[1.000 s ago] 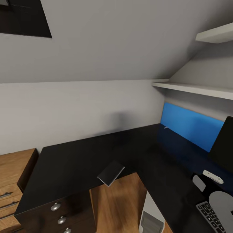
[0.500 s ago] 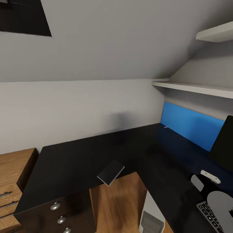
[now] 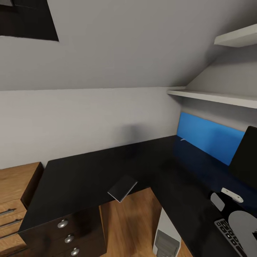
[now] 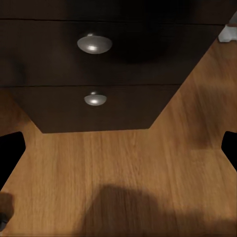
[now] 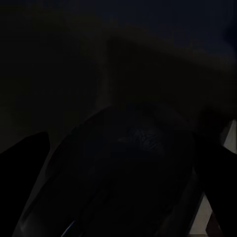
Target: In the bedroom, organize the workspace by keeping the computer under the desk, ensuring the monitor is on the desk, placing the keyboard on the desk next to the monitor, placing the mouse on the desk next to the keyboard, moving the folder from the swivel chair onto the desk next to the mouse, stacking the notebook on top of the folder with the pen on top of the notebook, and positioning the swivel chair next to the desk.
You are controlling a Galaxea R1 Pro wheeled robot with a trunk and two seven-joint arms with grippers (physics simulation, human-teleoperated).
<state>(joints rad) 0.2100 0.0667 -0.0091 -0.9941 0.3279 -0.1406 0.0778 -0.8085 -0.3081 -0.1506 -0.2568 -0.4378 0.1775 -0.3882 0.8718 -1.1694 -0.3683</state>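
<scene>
Notebook (image 3: 122,188) sits at the counter's (image 3: 78,175) inner corner, well apart from monitor (image 3: 246,153) and keyboard (image 3: 228,232); left claw (image 4: 118,148) gapes wide by the drawers (image 4: 94,69), right claw (image 5: 121,158) too dark to tell, so the notebook fetch looks next, needing a turn and reach toward that corner.

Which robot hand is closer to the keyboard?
Right. Its right arm hangs just over the keyboard on the desk; the left gripper is down by the dark drawers, above the floor.
</scene>
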